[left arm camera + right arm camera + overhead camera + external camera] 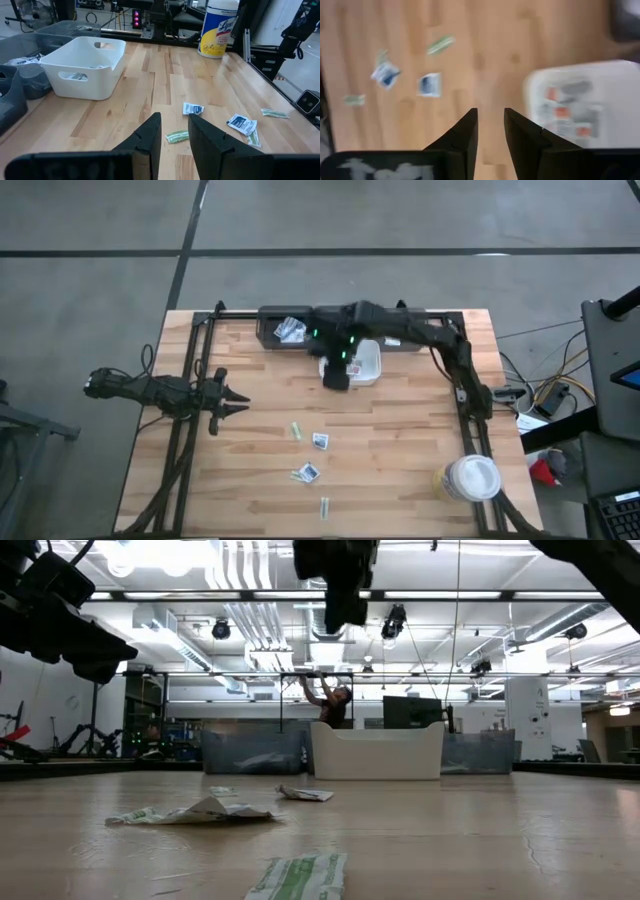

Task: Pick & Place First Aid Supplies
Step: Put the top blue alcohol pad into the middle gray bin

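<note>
Several first aid supplies lie flat on the wooden table near its front middle: a blue-printed packet (pixel 320 441), another (pixel 307 473), a green strip (pixel 296 430) and a pale strip (pixel 325 506). The white tray (pixel 372 368) stands at the far middle with red-printed packets (pixel 565 112) inside. My right gripper (pixel 491 120) moves nearly closed and high over the tray's near left edge, pointing steeply down, with nothing between its fingers. My left gripper (pixel 175 125) waits open at the table's left (pixel 228 398), pointing across toward the packets.
A round white-lidded jar (pixel 470 478) stands near the front right corner. A dark bin (pixel 290 330) with more packets sits at the far edge, left of the tray. Bare wood lies between the tray and the loose packets. A person shows far behind the table (pixel 330 700).
</note>
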Available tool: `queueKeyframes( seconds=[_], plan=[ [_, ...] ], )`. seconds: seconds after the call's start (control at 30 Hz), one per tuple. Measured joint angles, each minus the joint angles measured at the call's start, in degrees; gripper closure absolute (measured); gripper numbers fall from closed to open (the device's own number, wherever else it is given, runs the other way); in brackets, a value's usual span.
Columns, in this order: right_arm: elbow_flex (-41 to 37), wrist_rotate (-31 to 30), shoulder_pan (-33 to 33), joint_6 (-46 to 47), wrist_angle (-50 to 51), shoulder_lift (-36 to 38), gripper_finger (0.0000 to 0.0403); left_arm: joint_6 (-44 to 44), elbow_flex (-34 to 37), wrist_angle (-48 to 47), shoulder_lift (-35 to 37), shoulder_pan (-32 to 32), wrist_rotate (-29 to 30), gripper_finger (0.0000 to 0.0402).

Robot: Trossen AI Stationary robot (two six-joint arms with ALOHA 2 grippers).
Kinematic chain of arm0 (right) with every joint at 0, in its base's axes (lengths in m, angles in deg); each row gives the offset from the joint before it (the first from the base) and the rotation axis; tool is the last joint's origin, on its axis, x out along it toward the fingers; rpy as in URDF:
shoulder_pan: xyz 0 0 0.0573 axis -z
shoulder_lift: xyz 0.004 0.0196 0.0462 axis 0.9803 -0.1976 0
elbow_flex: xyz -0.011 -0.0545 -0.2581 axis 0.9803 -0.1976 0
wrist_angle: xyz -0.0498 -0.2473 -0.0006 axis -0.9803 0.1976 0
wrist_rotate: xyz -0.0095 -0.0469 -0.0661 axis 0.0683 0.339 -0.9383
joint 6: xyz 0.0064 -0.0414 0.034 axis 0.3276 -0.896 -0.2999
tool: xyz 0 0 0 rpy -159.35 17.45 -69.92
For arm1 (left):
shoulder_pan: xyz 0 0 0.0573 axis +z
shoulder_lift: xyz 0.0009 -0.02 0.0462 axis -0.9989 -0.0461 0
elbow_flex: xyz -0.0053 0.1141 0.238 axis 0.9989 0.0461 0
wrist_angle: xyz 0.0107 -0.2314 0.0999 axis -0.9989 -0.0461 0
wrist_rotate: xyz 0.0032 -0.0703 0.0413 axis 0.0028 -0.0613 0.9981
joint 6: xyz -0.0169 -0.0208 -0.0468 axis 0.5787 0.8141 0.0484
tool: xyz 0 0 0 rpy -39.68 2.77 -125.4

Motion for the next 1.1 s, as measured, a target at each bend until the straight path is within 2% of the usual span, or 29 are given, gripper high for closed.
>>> queueKeyframes(
  seconds=[0.17, 0.47, 1.1],
  plan=[
    [-0.1, -1.2, -8.1, 0.3, -0.2, -1.2, 0.0319, 0.0, 0.0, 0.0, 0.0, 0.0, -0.8, 0.0307],
    [-0.5, -9.5, -17.4, 8.4, -2.9, -5.6, 0.0323, 0.4, 0.0, 0.0, 0.0, 0.0, -1.5, 0.0307],
    [-0.5, -10.8, -19.2, 12.0, -5.3, -20.1, 0.0269, 0.6, 0.0, 0.0, -0.2, 0.0, -2.1, 0.0307]
  ],
)
